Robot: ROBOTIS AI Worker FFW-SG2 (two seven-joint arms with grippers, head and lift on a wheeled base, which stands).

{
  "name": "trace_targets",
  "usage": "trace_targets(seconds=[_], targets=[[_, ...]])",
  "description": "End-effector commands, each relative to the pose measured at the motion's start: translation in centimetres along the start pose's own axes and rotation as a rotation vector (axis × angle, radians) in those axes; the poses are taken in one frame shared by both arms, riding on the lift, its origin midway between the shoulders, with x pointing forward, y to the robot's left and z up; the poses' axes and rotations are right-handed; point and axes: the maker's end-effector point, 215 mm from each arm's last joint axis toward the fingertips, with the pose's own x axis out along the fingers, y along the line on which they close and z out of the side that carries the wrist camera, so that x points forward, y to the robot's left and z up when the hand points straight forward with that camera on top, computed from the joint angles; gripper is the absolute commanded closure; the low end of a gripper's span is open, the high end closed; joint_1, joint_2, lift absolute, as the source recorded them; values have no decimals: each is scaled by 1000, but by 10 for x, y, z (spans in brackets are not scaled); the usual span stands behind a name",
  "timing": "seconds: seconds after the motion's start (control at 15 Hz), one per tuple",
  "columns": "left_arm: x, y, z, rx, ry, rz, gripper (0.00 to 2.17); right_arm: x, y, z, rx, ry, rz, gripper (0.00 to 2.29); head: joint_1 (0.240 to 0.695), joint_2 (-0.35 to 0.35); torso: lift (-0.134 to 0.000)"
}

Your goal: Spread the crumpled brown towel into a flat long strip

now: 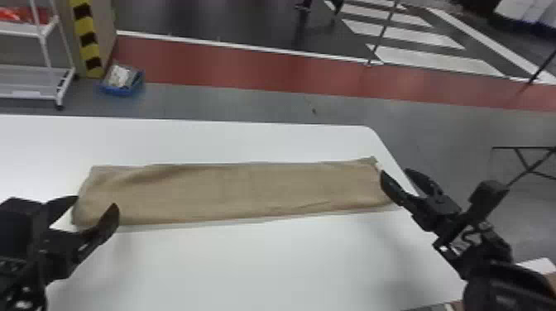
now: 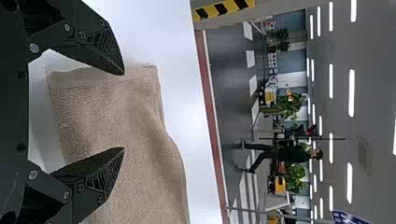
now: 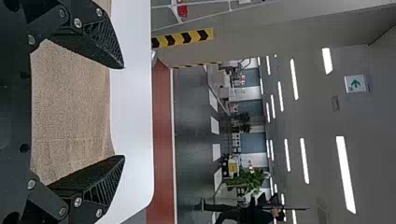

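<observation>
At the left, the left gripper (image 1: pixel 95 203) stands open over the end of the brown towel (image 1: pixel 231 186), its fingers well apart and partly covering that end. Whether they touch it cannot be told. The towel lies on the white table (image 1: pixel 269 264) as a long strip, mostly flat. Its left end is rounded in outline, with a soft raised fold running along the far side; the left wrist view shows a band, like a hem, at this end. Beyond the table, a blue bin (image 1: pixel 122 90) on the floor holds things too blurred to name.

The middle of the towel is fairly smooth, with a paler layer peeking out along the near edge. Towards the right, small creases run beside that near edge, and the far corner comes to a point.

The right gripper (image 1: pixel 396 173) is open too, fingers spread beside the towel's right end; contact there is unclear. Both arms are cut off by the head view's edges. In the right wrist view, a sign (image 3: pixel 357 83) bears a green arrow.
</observation>
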Motion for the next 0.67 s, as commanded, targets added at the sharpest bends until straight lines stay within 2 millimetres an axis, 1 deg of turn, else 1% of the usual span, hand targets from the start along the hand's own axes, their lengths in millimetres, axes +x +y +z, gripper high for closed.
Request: trace_targets(seconds=[0.0,0.2,0.47,0.53,0.6], targets=[[0,5,-4,6,12,13,397,1,-1,0,8,-7,-1,235,695,-286,-124],[0,7,-1,6,5,21,397,2,0,-1,4,-9,0,235,695,-280,-124],[0,20,-5,16,12,41,397,-1,-3,-5,4,-8,-3,235,695,-274,-124],[0,22,-7,25,17,47,485,-1,-4,-3,0,-15,-5,235,695,-273,-124],[-1,24,-9,35,20,51,522,-1,-3,-4,-1,-16,-5,235,695,-269,-124]])
